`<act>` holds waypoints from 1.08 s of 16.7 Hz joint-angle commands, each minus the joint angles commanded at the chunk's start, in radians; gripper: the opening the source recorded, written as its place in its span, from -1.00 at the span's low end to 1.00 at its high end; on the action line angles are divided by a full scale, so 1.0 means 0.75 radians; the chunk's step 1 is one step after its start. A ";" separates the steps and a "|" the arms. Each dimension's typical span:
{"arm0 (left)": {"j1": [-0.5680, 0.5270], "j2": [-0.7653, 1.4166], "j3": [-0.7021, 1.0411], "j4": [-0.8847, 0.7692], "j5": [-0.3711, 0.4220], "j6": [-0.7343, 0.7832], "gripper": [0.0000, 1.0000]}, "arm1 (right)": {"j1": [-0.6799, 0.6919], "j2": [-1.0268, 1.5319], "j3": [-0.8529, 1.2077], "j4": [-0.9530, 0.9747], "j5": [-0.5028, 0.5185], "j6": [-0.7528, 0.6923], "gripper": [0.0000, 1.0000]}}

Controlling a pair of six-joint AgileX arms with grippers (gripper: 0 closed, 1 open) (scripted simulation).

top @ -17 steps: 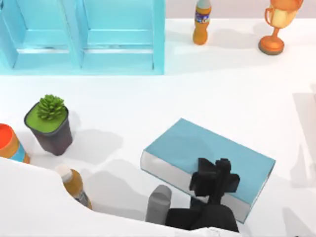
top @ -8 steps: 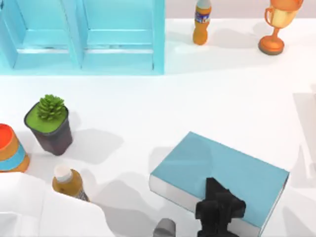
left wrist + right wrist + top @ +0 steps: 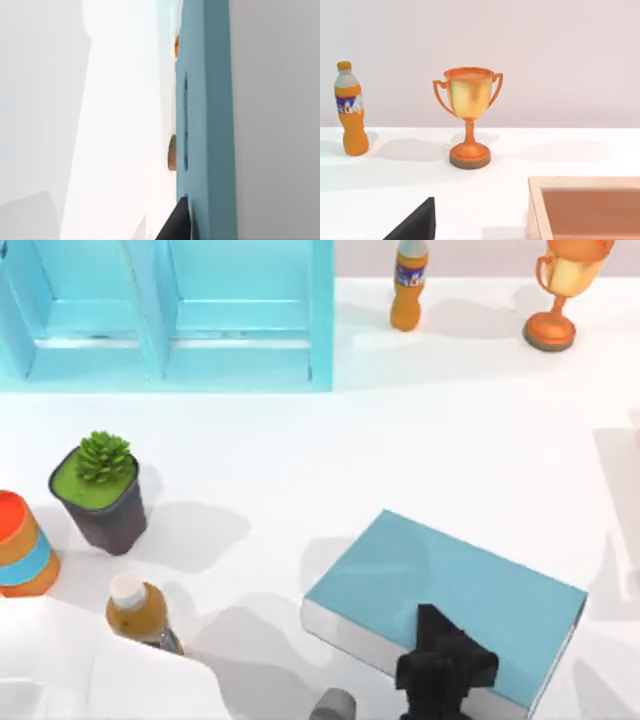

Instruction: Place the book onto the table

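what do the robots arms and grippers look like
The gripper over the book is matte black and blocky, with angular fingers and a grey cylindrical part beside it. The left arm is a smooth white shell. No cables or markings show.

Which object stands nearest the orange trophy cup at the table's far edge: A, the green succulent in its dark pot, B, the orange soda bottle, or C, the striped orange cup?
B: the orange soda bottle stands just left of the orange trophy cup along the far edge.
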 joint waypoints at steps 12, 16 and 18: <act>0.003 0.088 -0.061 0.144 0.004 0.001 -1.00 | 0.000 0.000 0.000 0.000 0.000 0.000 1.00; 0.003 0.088 -0.061 0.144 0.004 0.001 -0.85 | 0.000 0.000 0.000 0.000 0.000 0.000 1.00; 0.003 0.088 -0.061 0.144 0.004 0.001 -0.55 | 0.000 0.000 0.000 0.000 0.000 0.000 1.00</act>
